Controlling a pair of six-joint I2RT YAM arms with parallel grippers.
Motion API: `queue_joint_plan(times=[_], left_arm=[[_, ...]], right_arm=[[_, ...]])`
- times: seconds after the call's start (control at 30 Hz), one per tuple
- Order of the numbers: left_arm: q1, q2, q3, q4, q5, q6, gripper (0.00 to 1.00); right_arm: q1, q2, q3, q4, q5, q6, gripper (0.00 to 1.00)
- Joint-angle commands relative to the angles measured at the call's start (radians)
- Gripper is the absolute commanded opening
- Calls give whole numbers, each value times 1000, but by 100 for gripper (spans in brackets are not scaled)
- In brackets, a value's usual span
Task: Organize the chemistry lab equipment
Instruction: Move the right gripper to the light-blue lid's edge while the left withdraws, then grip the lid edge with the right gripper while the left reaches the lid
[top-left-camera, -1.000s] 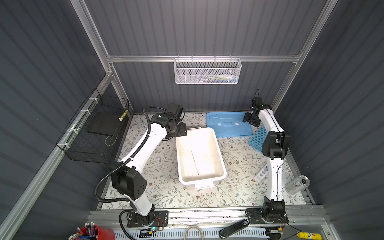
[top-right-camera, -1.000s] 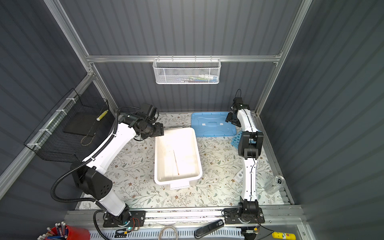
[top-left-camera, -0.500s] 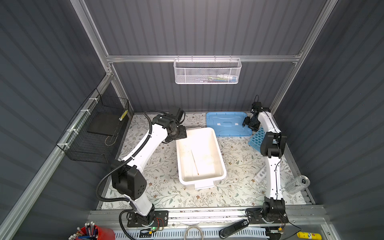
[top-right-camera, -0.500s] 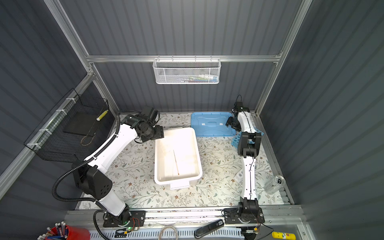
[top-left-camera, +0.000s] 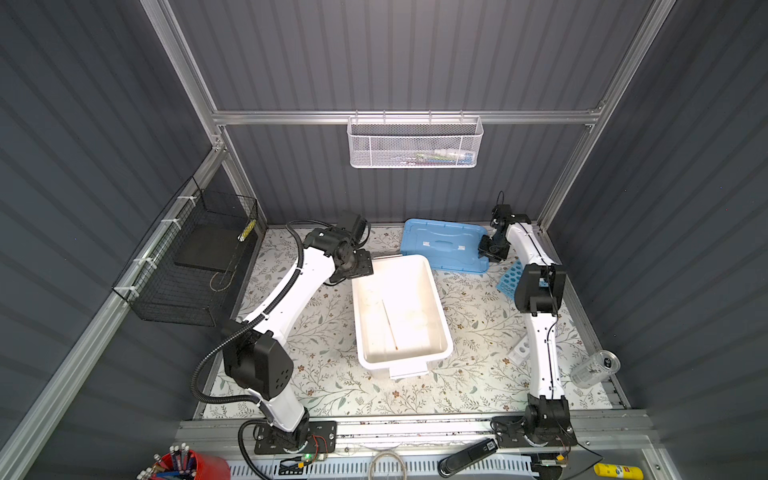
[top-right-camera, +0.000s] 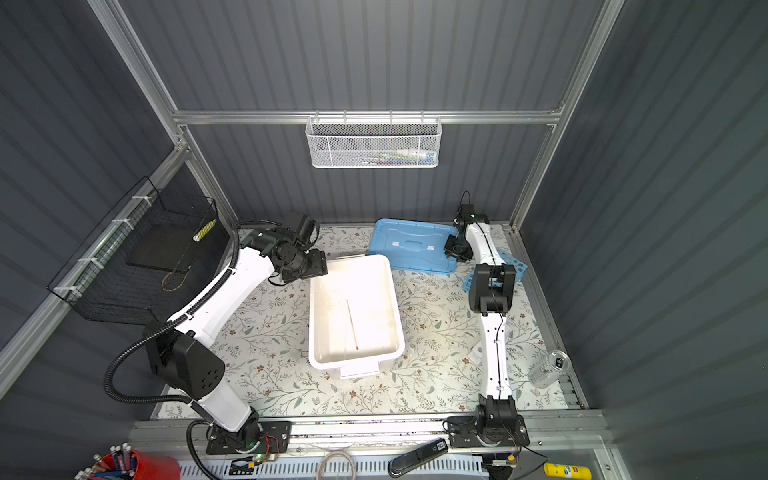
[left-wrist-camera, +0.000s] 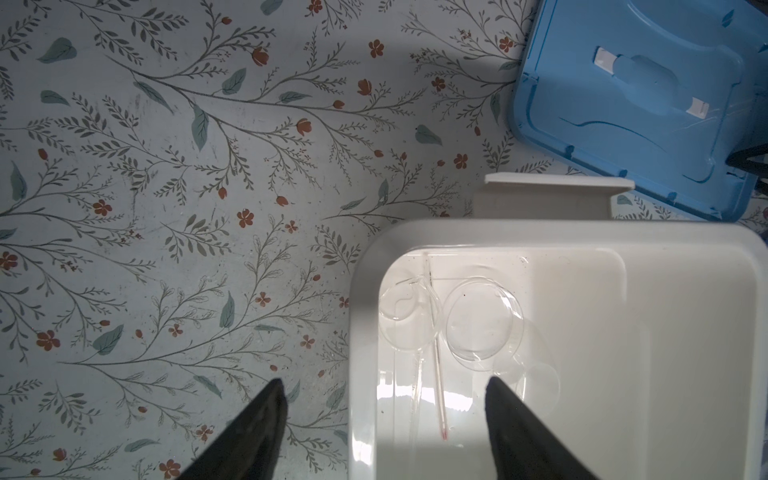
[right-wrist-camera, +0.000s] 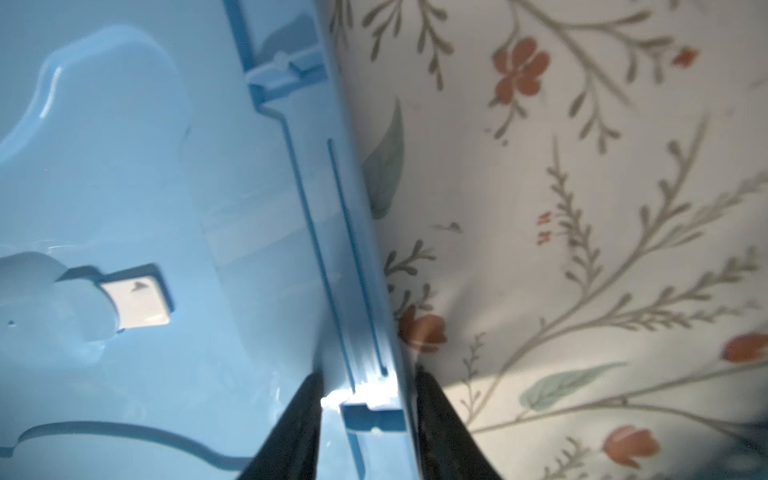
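The white tub (top-left-camera: 409, 368) (top-right-camera: 360, 368) stands mid-table. It holds a thin glass rod (top-left-camera: 390, 324) (left-wrist-camera: 436, 361) and clear round glass vessels (left-wrist-camera: 484, 322). My left gripper (left-wrist-camera: 385, 381) (top-left-camera: 359, 266) hangs open above the tub's far left corner, one finger over the mat and one over the tub. The blue lid (top-left-camera: 442, 245) (right-wrist-camera: 145, 187) lies behind the tub. My right gripper (right-wrist-camera: 366, 374) (top-left-camera: 490, 249) is closing on the lid's right rim. A sky-blue rack (top-left-camera: 510, 278) and a small white tube rack (top-left-camera: 519, 353) are partly hidden by the right arm.
A clear can (top-left-camera: 594, 368) lies at the table's right front edge. A black wire basket (top-left-camera: 187, 266) hangs on the left wall and a white mesh basket (top-left-camera: 415, 143) on the back wall. A red cup of pens (top-left-camera: 187, 465) stands below the front rail.
My right gripper has come down onto the blue lid's right rim and is closing on it. My left gripper has drifted slightly toward the tub's corner and stays open.
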Motion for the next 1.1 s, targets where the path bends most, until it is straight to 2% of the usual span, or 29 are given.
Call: queue_joint_plan(times=[0.0,0.13,0.33,0.53,0.77,0.87,1.07], left_arm=[[4,9,32,-14,-7,-3,76],[5,12,46,-17,-6,8,76],[4,17,61,-14,-4,24,76],[4,32,80,-12,10,42,76],[4,38,102,-32,21,67,76],[5,36,109,-36,23,71,76],[4,42,141,-44,30,73,76]], right_arm=[[2,-15,-28,-28,-13,-17,35],[2,-41,-92,-37,-42,-35,40],[4,-159,-288,30,-58,-30,38],[10,-204,-380,61,-44,-30,37],[16,-121,-238,-17,40,-5,34],[16,-92,-196,-39,65,8,26],[19,-96,-211,-50,86,2,19]])
